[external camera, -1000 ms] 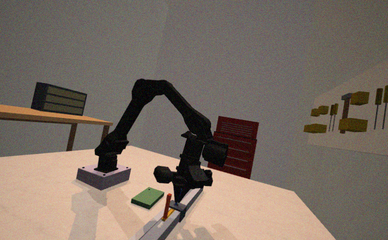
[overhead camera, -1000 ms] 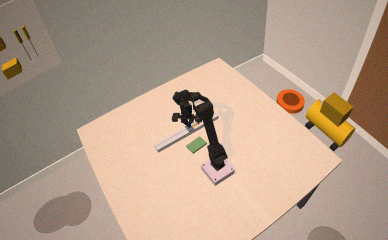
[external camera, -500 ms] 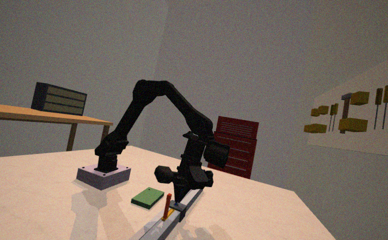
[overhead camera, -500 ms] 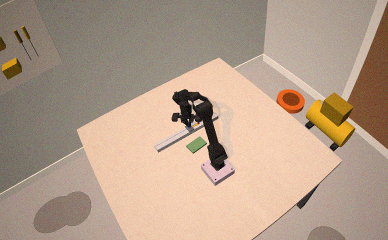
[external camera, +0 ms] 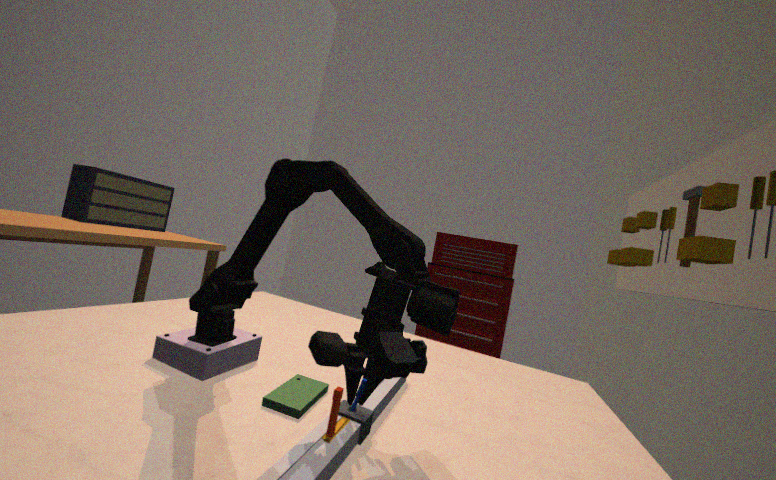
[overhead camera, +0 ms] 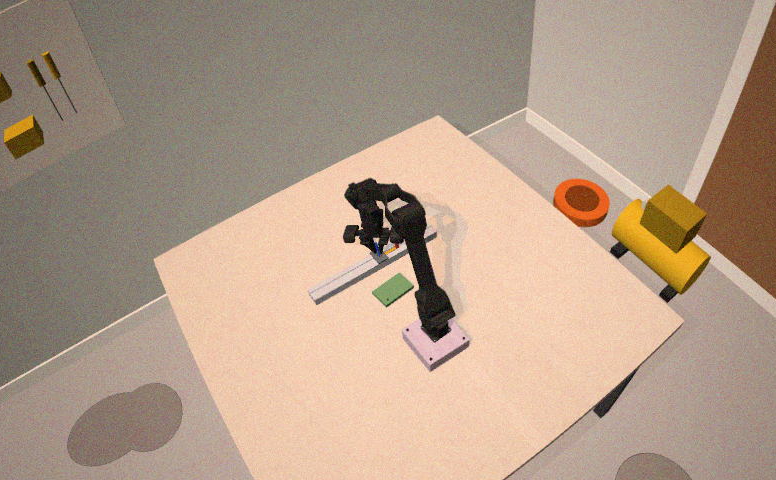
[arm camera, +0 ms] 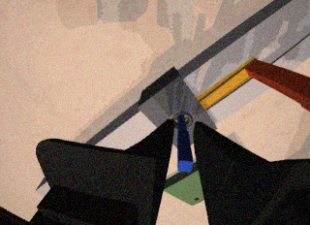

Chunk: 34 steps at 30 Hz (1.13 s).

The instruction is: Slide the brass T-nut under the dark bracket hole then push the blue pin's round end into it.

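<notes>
The blue pin (overhead camera: 377,249) (external camera: 359,393) (arm camera: 183,143) stands tilted at the hole of the dark bracket (overhead camera: 378,256) (external camera: 353,412) (arm camera: 165,99), just right of centre in the wrist view, its square end toward the bottom of the frame. The gripper (overhead camera: 378,251) (external camera: 354,402) (arm camera: 184,126) has its fingertips slightly apart, one on each side of the pin, with visible gaps and no grip on it. The brass T-nut (overhead camera: 390,250) (external camera: 337,429) (arm camera: 227,84) lies in the slot, running out from the bracket toward the upper right of the wrist view; its orange handle (external camera: 335,412) (arm camera: 281,81) sticks up from the far end. The bracket sits across the aluminum rail (overhead camera: 344,279) (external camera: 315,457) (arm camera: 123,138), which runs diagonally through the middle of the top view. Near the rail, below centre there, lies the green tray (overhead camera: 392,289) (external camera: 296,394) (arm camera: 188,189).
</notes>
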{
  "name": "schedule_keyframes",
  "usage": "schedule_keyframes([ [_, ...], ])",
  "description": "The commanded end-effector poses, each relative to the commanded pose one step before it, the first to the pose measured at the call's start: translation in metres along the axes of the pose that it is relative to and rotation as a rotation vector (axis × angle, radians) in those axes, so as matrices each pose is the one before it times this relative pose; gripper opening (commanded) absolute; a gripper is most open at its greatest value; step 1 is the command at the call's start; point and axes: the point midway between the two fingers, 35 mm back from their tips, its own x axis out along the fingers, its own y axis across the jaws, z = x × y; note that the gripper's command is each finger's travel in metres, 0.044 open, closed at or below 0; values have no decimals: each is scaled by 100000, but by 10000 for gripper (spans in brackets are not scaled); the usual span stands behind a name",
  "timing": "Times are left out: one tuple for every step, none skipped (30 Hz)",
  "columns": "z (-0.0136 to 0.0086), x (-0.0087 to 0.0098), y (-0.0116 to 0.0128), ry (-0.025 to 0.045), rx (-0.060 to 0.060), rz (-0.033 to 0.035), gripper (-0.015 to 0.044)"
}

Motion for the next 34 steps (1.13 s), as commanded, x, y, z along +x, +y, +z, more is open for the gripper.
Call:
schedule_keyframes([
  [1, 9, -7, 18, -14, -71, 160],
  [0, 0, 0, 0, 0, 0, 160],
  [0, 0, 0, 0, 0, 0, 160],
  [0, 0, 0, 0, 0, 0, 160],
  [-1, -92, -2, -1, 0, 2, 160],
  [-6, -278, -8, -2, 1, 5, 160],
  [-14, -463, -18, -3, 1, 8, 160],
  [-25, -565, -28, -3, 1, 9, 160],
  [-33, -567, -36, -3, 1, 8, 160],
  [-42, -567, -43, -2, 1, 8, 160],
  [-50, -568, -50, -1, 1, 7, 160],
  [-58, -568, -57, -1, 1, 6, 160],
  [-67, -568, -65, 0, 1, 6, 160],
  [-75, -568, -72, 1, 1, 5, 160],
  [-125, -455, -128, 6, 1, -1, 160],
  [-78, -276, -80, 4, 0, -1, 160],
  [-27, -92, -27, 1, 0, 0, 160],
  [0, 0, 0, 0, 0, 0, 160],
  [0, 0, 0, 0, 0, 0, 160],
  [0, 0, 0, 0, 0, 0, 160],
  [0, 0, 0, 0, 0, 0, 160],
  [0, 0, 0, 0, 0, 0, 160],
  [0, 0, 0, 0, 0, 0, 160],
  [0, 0, 0, 0, 0, 0, 160],
  [9, 2, -34, -1, 0, -2, 160],
  [0, 0, 0, 0, 0, 0, 160],
  [0, 0, 0, 0, 0, 0, 160],
  [0, 0, 0, 0, 0, 0, 160],
  [0, 0, 0, 0, 0, 0, 160],
  [0, 0, 0, 0, 0, 0, 160],
  [0, 0, 0, 0, 0, 0, 160],
  [0, 0, 0, 0, 0, 0, 160],
  [0, 0, 0, 0, 0, 0, 160],
  [0, 0, 0, 0, 0, 0, 160],
])
